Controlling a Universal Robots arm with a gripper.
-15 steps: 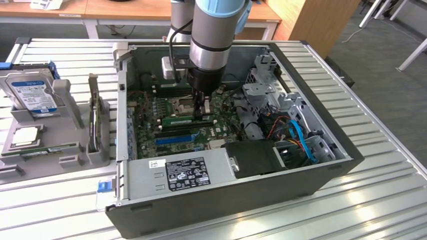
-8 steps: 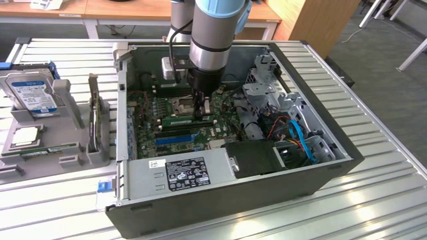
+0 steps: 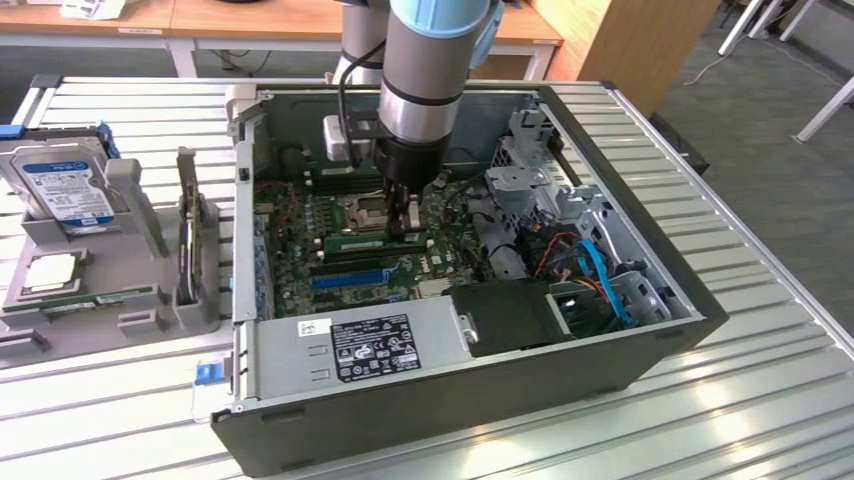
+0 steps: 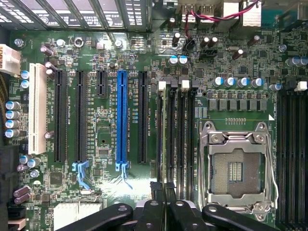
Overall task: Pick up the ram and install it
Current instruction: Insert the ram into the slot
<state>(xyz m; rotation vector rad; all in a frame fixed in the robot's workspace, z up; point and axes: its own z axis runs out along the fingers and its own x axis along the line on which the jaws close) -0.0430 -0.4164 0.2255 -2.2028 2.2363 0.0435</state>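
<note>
The ram (image 3: 358, 242) is a thin green stick standing on edge along a memory slot of the motherboard (image 3: 300, 225), inside the open computer case. In the wrist view I look straight down on the ram (image 4: 165, 134), a narrow line running away from my fingertips in the slot beside the other black memory slots (image 4: 185, 134). My gripper (image 3: 403, 222) points straight down over it, just beside the empty processor socket (image 4: 236, 168). The two black fingers (image 4: 155, 211) of the gripper (image 4: 165, 195) are shut with the ram's near end between them.
The case walls (image 3: 587, 150) surround the board, with a power supply (image 3: 367, 345) in front and a drive cage with cables (image 3: 574, 250) on the exterior view's right. A grey holder (image 3: 134, 290) on the exterior view's left carries a blue-labelled hard drive (image 3: 60, 190) and a square processor chip (image 3: 51, 272).
</note>
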